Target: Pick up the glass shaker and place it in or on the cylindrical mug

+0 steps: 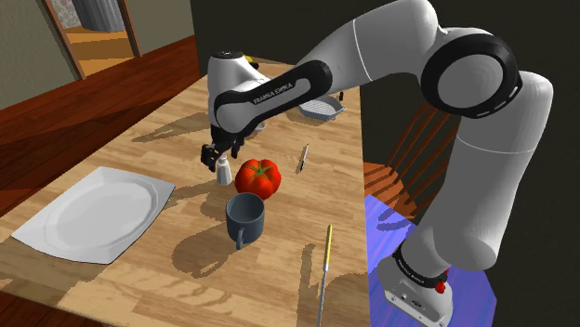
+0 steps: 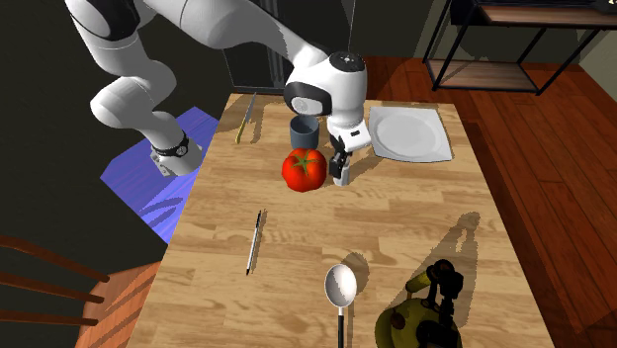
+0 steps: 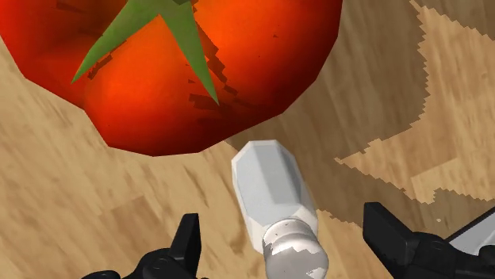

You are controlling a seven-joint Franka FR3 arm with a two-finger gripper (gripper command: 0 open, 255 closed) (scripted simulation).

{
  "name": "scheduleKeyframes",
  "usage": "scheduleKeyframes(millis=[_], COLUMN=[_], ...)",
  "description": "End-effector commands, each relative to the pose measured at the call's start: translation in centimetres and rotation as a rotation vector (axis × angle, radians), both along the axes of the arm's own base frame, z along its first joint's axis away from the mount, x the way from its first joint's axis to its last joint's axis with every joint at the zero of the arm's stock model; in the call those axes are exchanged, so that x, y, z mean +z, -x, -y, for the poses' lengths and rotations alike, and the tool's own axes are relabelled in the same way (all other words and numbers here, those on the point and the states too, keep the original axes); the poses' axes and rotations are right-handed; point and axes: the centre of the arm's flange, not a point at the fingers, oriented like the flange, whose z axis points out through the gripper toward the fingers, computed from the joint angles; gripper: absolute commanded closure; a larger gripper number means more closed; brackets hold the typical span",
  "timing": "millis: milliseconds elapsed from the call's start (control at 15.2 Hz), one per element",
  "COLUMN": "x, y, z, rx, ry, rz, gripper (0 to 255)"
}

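Note:
A small white shaker [image 3: 272, 194] with a rounded cap stands upright on the wooden table [image 1: 177, 283], right beside a red tomato [image 3: 174, 63]. My gripper [image 3: 287, 238] hangs just above it, open, with one finger [image 3: 187, 238] on each side of the cap and neither touching. The shoulder view puts the gripper [image 1: 221, 153] over the shaker [image 1: 224, 169], and the tomato [image 1: 258, 177] lies to that view's right. A dark grey cylindrical mug [image 1: 245, 217] stands upright in front of the tomato. In the second exterior view the shaker [image 2: 342, 172] sits between tomato [image 2: 305, 169] and plate, with the mug [image 2: 304, 130] behind.
A white plate [image 1: 98, 215] lies at the shoulder view's left. A pen [image 1: 304, 157], a yellow-handled tool [image 1: 325, 260] and a round dish [image 1: 321, 109] lie along the table's right side. A spoon [image 2: 340, 289] and a dark kettle [image 2: 425, 314] sit at the far end.

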Motion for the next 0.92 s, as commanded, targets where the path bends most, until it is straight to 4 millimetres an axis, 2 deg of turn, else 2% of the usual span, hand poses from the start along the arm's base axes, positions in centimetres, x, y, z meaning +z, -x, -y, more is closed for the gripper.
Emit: scheduleKeyframes(millis=[0,396,462,858], x=[-0.38,-0.38,-0.38,-0.39], y=[-0.02,-0.02,-0.02,-0.03], z=[-0.03,-0.02,-0.02,-0.03], rx=[0.000,0.000,0.000,0.000], ry=[0.000,0.000,0.000,0.000], rz=[0.000,0.000,0.000,0.000], gripper=[0,0,255,255])
